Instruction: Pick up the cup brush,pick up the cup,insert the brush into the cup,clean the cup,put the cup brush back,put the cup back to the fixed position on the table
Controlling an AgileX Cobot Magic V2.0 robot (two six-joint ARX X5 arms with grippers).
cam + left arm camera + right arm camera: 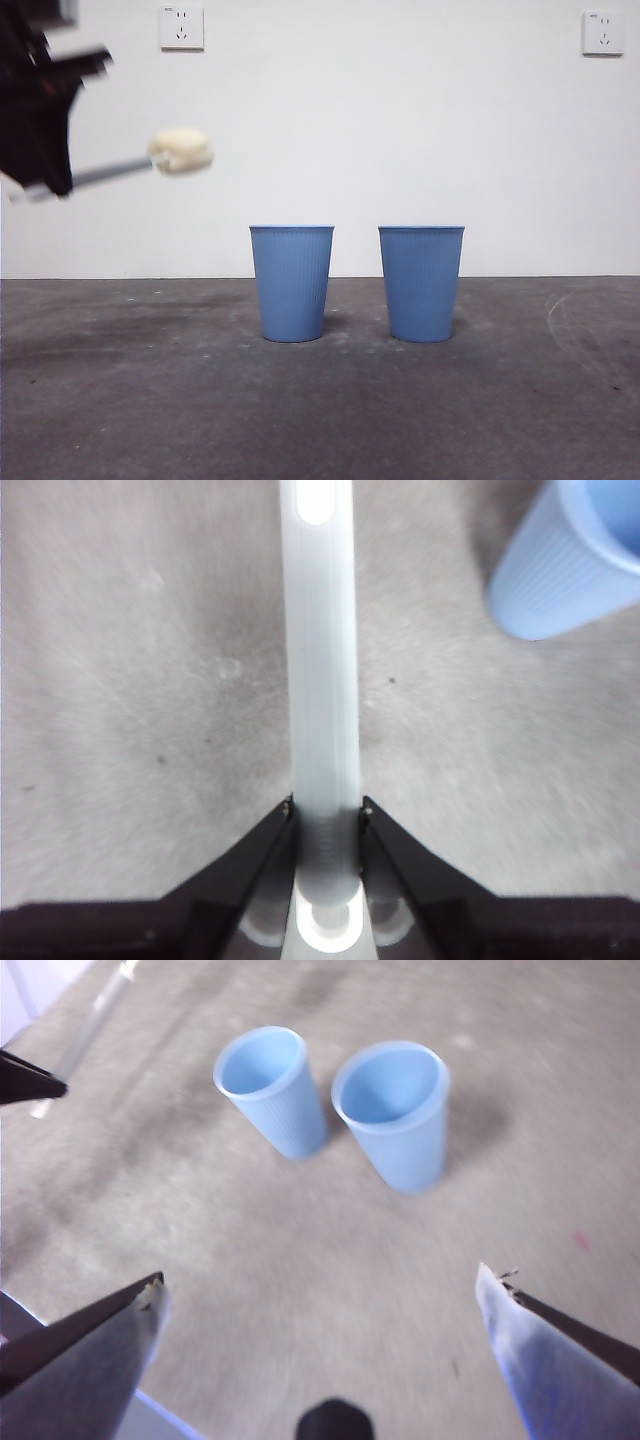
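Observation:
Two alike blue ribbed cups stand upright side by side on the dark grey table (150,400): one on the left (291,283) and one on the right (421,283). My left gripper (326,810) is shut on the grey handle of the cup brush (320,680). In the front view it holds the brush high at the far left, the cream sponge head (181,150) pointing right, well above and left of the cups. My right gripper (320,1290) is open and empty, raised above the table, with both cups (272,1088) (395,1110) ahead of it.
A white wall with two sockets (181,27) (602,32) stands behind the table. One cup (570,565) shows beside the brush handle in the left wrist view. The left arm and brush handle (90,1025) show at the edge of the right wrist view.

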